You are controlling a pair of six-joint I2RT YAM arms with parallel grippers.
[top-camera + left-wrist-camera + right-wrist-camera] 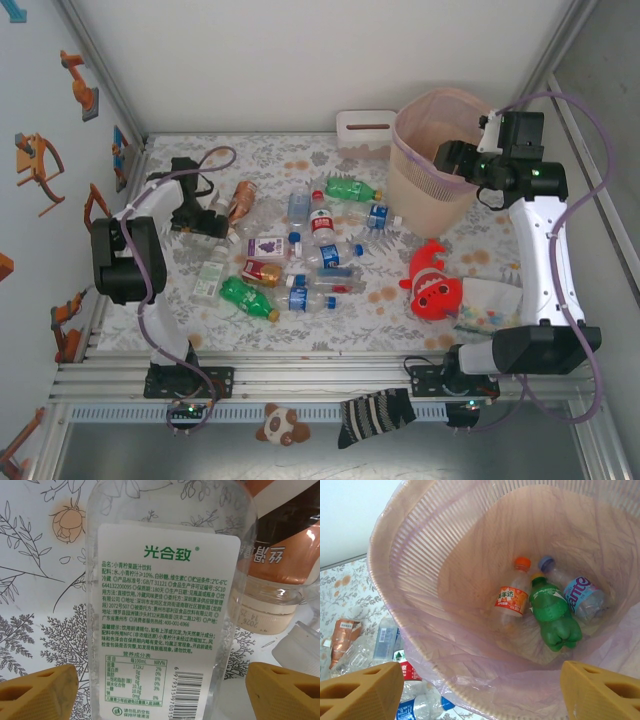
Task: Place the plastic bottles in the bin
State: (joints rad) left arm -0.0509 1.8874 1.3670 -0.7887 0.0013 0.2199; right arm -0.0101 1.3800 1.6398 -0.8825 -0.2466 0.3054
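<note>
Three bottles in the bin; right gripper open, empty, above it. Left gripper open, straddling clear white-labelled bottle.

Three bottles in one bin, about a dozen loose bottles, one red plush

White walls, floral tablecloth

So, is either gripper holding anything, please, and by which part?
Nothing: left gripper open astride the clear white-labelled plastic bottle, right gripper open above the pink lattice bin.
</note>
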